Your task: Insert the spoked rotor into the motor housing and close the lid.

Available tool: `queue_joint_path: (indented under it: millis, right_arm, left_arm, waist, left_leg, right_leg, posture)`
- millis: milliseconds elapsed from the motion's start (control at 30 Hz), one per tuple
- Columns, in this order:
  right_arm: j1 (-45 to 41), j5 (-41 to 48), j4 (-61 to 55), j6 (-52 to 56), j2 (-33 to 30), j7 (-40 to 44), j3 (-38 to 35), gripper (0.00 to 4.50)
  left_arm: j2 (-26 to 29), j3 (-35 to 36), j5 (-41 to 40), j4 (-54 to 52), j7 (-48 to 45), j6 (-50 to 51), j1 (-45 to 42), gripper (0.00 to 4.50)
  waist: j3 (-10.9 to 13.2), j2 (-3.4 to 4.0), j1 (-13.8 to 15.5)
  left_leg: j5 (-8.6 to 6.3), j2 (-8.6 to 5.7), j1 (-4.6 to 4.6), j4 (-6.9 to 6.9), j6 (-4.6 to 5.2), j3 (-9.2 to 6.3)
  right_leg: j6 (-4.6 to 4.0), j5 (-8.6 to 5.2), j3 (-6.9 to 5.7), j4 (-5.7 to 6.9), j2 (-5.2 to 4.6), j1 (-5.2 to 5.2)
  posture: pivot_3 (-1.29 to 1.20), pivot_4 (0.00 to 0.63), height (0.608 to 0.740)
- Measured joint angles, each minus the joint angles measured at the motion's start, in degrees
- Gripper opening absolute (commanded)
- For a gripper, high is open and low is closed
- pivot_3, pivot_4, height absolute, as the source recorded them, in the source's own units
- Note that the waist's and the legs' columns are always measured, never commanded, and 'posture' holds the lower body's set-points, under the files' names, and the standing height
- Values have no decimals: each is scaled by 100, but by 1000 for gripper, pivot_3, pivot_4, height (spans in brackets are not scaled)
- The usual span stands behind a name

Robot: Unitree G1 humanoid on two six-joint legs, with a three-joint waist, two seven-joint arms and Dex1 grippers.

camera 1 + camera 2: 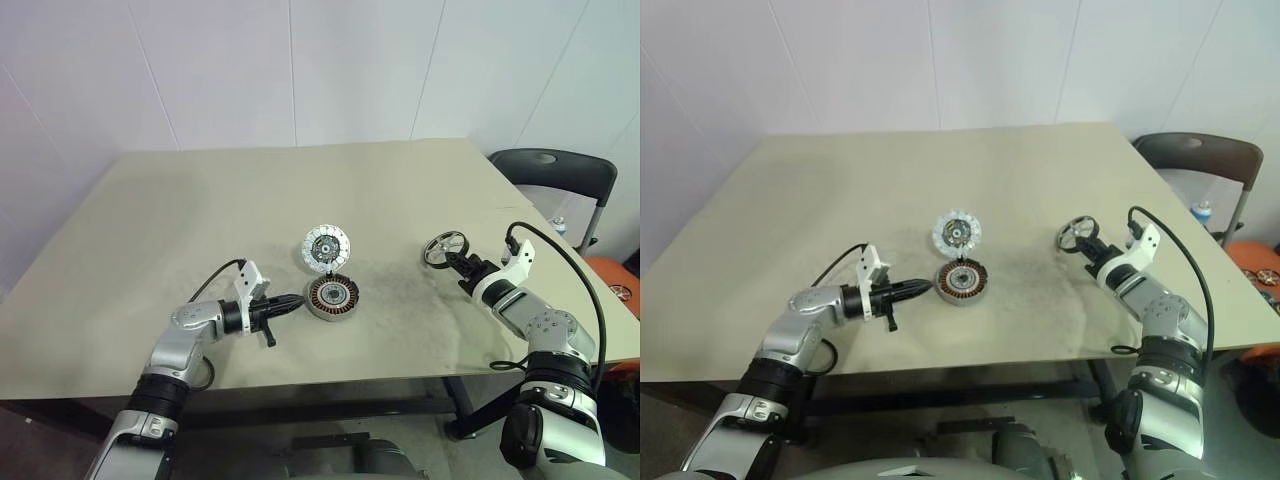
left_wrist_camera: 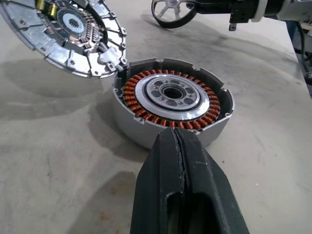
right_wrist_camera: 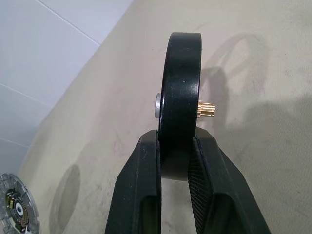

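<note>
Fingers of the right end effector (image 3: 176, 165) are clamped on the black rim of the spoked rotor (image 1: 443, 247), which stands on edge, a small brass pinion jutting from its hub; it is held over the right side of the worktop (image 1: 150, 220), well apart from the motor housing (image 1: 332, 297). That housing sits near the worktop's middle, coppery windings showing, its lid (image 1: 328, 246) hinged up and open behind it. The left end effector (image 2: 178, 141) is fully closed and empty, its tip just beside the housing's outer wall; whether it touches cannot be told.
</note>
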Motion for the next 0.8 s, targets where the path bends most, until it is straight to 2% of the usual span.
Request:
queue_joint_path:
  millis: [233, 467, 800]
  right_arm:
    - [95, 253, -185, 531, -22, 546, 143, 397]
    - [267, 1534, -1363, 1657, -75, 1341, 10, 397]
    - [632, 2711, -2296, 2868, 408, 809, 242, 397]
  left_arm:
    - [5, 14, -14, -1, 31, 2, 0, 0]
    - [41, 51, -34, -1, 59, 0, 24, 0]
    - [329, 274, -44, 48, 74, -28, 91, 0]
  waist:
    - [4, 7, -80]
    - [10, 16, -77]
    - [14, 20, -96]
  left_leg:
    - [0, 1, -2, -1, 0, -2]
    - [0, 2, -1, -1, 0, -4]
    - [0, 5, -2, -2, 0, -4]
  right_leg:
    - [0, 0, 0, -1, -1, -9]
    - [1, 0, -1, 0, 0, -11]
    - [4, -2, -1, 6, 2, -14]
  posture:
    - [0, 0, 740]
    - [0, 0, 740]
    - [0, 0, 740]
